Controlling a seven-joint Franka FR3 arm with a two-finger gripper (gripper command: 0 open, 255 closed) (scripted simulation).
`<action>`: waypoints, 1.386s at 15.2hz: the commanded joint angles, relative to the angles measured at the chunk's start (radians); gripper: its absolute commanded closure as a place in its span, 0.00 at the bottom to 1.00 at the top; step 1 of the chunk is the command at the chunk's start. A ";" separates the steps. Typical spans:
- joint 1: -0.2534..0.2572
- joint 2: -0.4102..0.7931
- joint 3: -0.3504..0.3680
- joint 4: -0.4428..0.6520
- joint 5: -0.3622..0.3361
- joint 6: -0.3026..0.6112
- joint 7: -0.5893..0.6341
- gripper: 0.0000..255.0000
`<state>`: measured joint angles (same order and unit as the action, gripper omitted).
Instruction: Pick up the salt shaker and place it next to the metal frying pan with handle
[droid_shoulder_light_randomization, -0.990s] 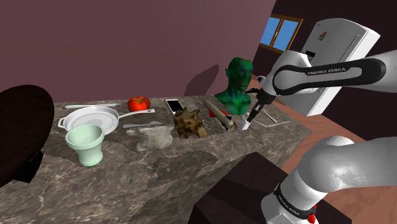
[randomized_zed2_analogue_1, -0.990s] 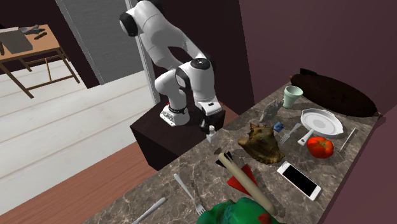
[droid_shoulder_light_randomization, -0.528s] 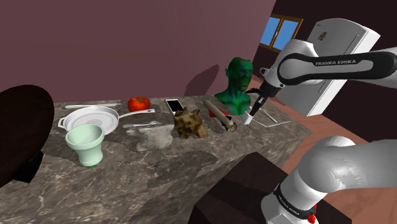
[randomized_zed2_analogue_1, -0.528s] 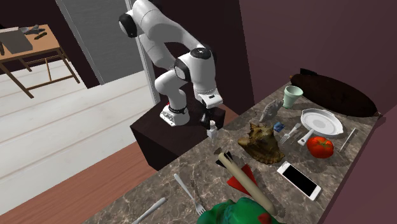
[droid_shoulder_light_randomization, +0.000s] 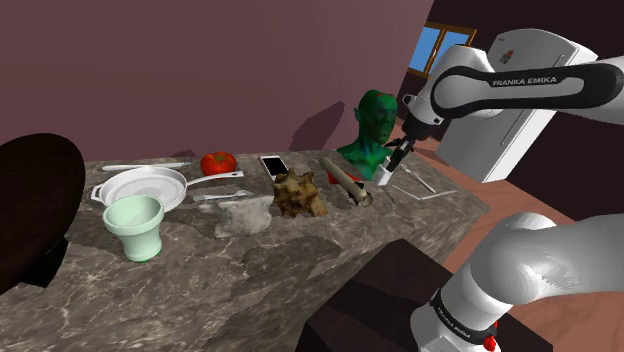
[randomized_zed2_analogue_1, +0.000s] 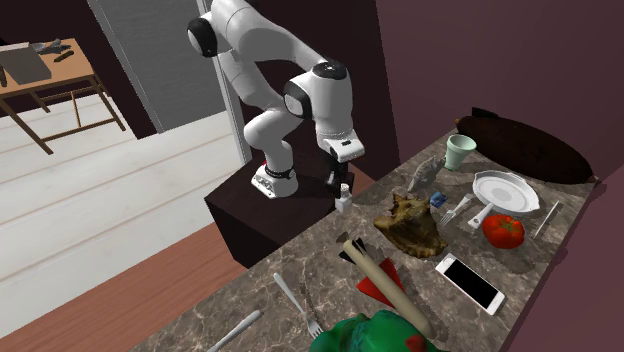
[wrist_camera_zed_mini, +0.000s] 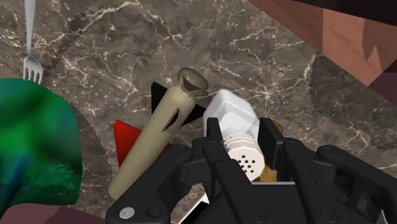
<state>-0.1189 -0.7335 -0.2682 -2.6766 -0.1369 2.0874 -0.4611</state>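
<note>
My gripper (wrist_camera_zed_mini: 244, 144) is shut on the white salt shaker (wrist_camera_zed_mini: 234, 127), its fingers clasping the perforated cap end. In the shoulder view the gripper (droid_shoulder_light_randomization: 394, 163) holds the shaker (droid_shoulder_light_randomization: 385, 178) a little above the marble counter, just right of the green bust (droid_shoulder_light_randomization: 371, 133). The second exterior view has the shaker (randomized_zed2_analogue_1: 343, 202) hanging under the gripper (randomized_zed2_analogue_1: 339, 186) near the counter's edge by the stand. The pale metal frying pan (droid_shoulder_light_randomization: 145, 186) with its handle (droid_shoulder_light_randomization: 213, 181) lies far off at the shoulder view's left, and in the second exterior view the pan (randomized_zed2_analogue_1: 505, 190) is at the far right.
Between the shaker and the pan lie a tan toy rocket (droid_shoulder_light_randomization: 345, 181), a brown shell (droid_shoulder_light_randomization: 298, 193), a phone (droid_shoulder_light_randomization: 275, 166), a tomato (droid_shoulder_light_randomization: 218, 162), a grey lump (droid_shoulder_light_randomization: 240, 215) and a pale green cup (droid_shoulder_light_randomization: 134, 226). Forks (randomized_zed2_analogue_1: 296, 298) lie near the bust (randomized_zed2_analogue_1: 372, 335).
The arm has risen, carrying the shaker up off the counter and slightly toward the green bust. The fingers stayed shut on it throughout.
</note>
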 joint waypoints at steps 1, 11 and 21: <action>0.029 0.064 0.019 0.036 0.022 0.028 0.029 1.00; 0.142 0.416 0.106 0.305 0.116 0.108 0.149 1.00; 0.203 0.761 0.165 0.679 0.161 0.078 0.242 1.00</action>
<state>0.0776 -0.0049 -0.1101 -2.0327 0.0224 2.1682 -0.2329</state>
